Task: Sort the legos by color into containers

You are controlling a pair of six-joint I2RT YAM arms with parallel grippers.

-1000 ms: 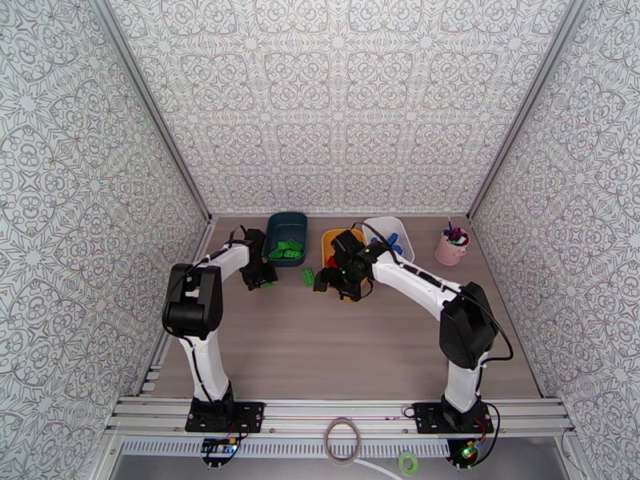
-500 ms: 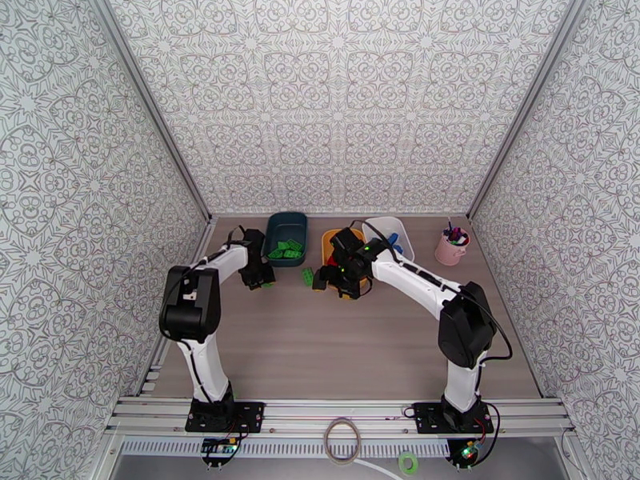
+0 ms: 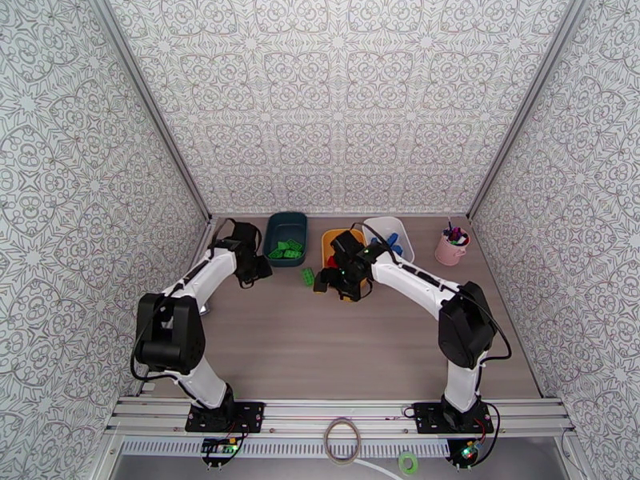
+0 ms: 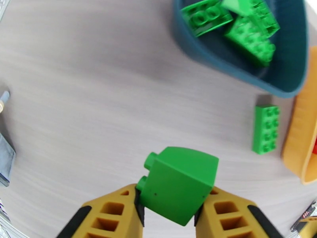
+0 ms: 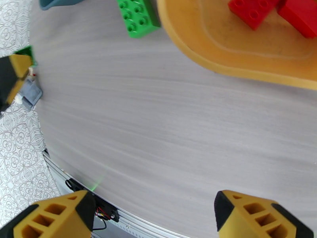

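1. Green smooth-faced brick, two studs showing, sits clamped in your left gripper, near the teal tub.
2. Your right gripper hangs spread wide, empty, beside the yellow tub.

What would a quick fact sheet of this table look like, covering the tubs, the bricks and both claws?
Left gripper: shut on a held green brick
Right gripper: open, nothing between its fingers
Teal tub: green bricks
Yellow tub: red bricks
White tub: blue pieces
Unsorted: loose green brick on the table, between the teal and yellow tubs
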